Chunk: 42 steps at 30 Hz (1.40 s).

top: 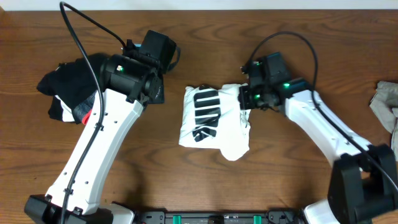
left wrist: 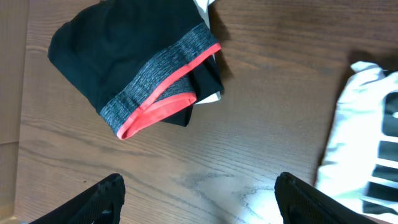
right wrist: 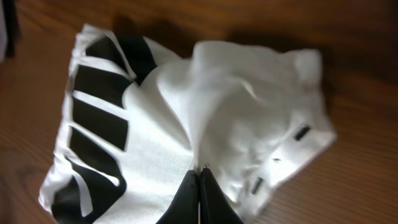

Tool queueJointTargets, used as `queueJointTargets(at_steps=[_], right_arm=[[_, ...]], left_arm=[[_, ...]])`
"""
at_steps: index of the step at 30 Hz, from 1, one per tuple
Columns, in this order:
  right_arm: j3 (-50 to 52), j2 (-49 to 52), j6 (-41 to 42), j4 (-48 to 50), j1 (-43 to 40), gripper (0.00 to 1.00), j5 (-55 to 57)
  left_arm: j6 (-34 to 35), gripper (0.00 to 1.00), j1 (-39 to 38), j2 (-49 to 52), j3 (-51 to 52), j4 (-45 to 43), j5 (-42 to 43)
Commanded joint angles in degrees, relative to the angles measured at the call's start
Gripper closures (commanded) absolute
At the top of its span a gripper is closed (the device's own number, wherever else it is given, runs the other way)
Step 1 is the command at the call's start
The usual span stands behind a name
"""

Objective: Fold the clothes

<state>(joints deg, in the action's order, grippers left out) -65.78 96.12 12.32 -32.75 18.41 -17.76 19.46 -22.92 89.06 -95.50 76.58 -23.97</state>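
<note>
The white T-shirt (top: 214, 122) lies in a folded bundle at the centre of the overhead frame on the brown wooden surface (top: 186, 180), its black block lettering facing up on the left half. The right claw (right wrist: 199, 175) is clenched, its tips together against a raised crease at the shirt's right side; whether cloth is caught between them cannot be told. The left claw (left wrist: 205, 205) is released, its fingers (left wrist: 102, 199) spread wide over bare wood just left of the shirt. Black garments with a grey-and-red band (left wrist: 137, 74) sit heaped at upper left, and a grey-beige cloth (top: 387, 102) lies at the right edge.
</note>
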Motion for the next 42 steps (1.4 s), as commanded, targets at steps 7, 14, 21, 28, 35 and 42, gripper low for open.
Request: queueJointTargets(at_steps=[7,14,21,28,35,42], right_arm=[[0.0,-1.3,-4.9,-4.2,-3.0,0.66,3.8],[0.0,-1.3,-5.1,-4.4,-3.5,0.68,2.5],[0.0,-1.6,-5.2,-16.1,-3.4,0.66,-10.4],[0.6,-1.6,-6.4,-25.1,-3.1,0.67,-8.1],[7.2,-1.6,-5.0,-15.3,-1.9,0.66,-7.5],[12.8,-1.6,-3.1,-8.1,-1.7,0.67,-10.1]], left_arm=[[-0.4,0.21,0.2,0.5,-0.1,0.0,-0.5],[-0.4,0.21,0.1,0.5,0.2,0.3,3.6],[-3.1,0.21,0.0,0.5,9.7,-1.7,29.1],[-2.6,0.22,-0.3,0.5,26.6,-14.7,40.1],[-1.6,0.22,-0.3,0.5,35.1,-26.7,40.2],[-1.8,0.22,-0.3,0.6,36.2,-30.0,40.2]])
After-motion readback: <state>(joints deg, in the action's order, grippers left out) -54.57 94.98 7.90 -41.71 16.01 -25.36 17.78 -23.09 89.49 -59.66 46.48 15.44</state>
